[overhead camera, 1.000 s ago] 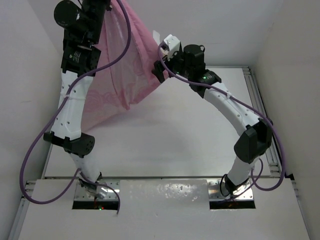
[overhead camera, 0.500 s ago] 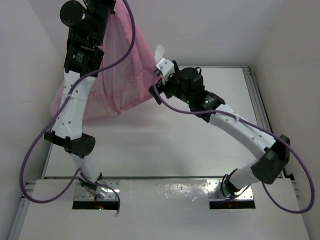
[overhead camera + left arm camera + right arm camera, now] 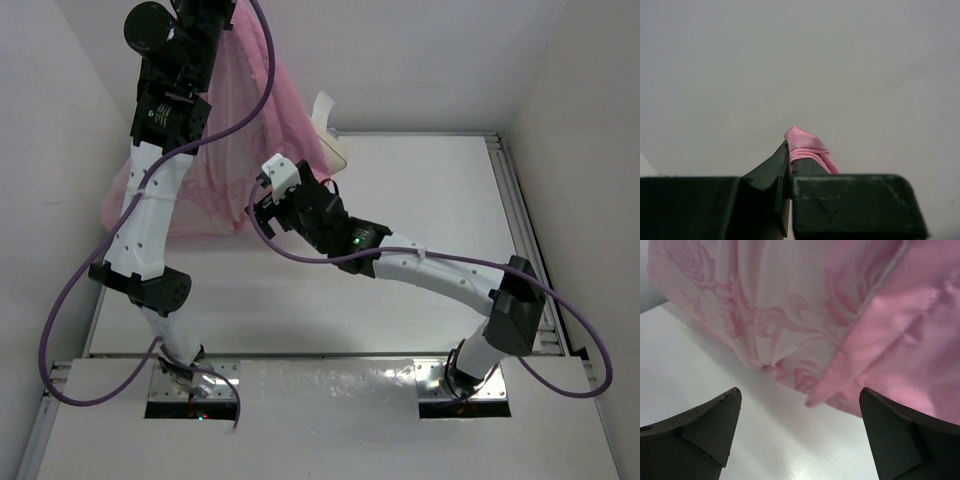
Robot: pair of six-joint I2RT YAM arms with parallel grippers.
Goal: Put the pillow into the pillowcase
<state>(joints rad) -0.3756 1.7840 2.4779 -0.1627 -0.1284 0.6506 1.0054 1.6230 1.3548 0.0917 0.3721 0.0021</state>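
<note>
In the top external view, my left arm (image 3: 150, 210) rises at the far left and the pillowcase (image 3: 225, 150) hangs from its upper end as a pink sack, its lower edge hanging in the air above the table (image 3: 400, 290) near the far-left wall. A cream corner of the pillow (image 3: 336, 152), with its white tag (image 3: 322, 106) above it, shows at the right edge of the pink fabric. How much of the cushion sits inside cannot be determined here. My right gripper (image 3: 260, 208) is held high over the table, just right of the sack's lower part. Its finger spacing is not readable from this angle. The left wrist view supplies what the top view hides: my left gripper (image 3: 790, 162) is clamped on a small fold of pink satin, with plain wall behind it. The right wrist view shows the right gripper's two fingers (image 3: 702, 432) set wide apart with nothing between them, pointing at the sack's bottom edge, where it hangs clear above the table. The rose pattern is legible only here, and the pillow is not distinguishable.
</note>
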